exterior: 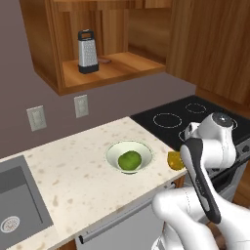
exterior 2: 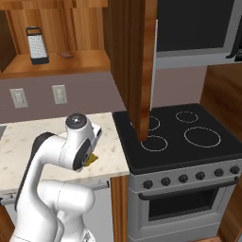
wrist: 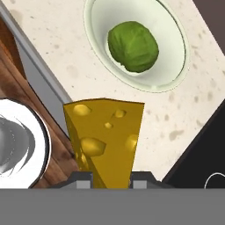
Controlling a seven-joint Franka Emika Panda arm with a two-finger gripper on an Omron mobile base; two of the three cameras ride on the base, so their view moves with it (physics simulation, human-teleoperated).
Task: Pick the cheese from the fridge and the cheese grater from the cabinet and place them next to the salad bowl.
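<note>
Hand view, cheese [wrist: 105, 140] — yellow-orange wedge pitted with holes, long axis running out from the gripper [wrist: 110, 181], broad end toward the salad bowl [wrist: 176, 70] — clenched between the fingers.

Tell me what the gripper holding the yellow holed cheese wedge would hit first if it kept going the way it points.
Probably the speckled countertop beside the pale green salad bowl; the gripper points down there, with the cheese wedge leading. Depth is unclear.

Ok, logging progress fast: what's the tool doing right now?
Tool: shut on the cheese, held over the counter edge beside the salad bowl.
</note>
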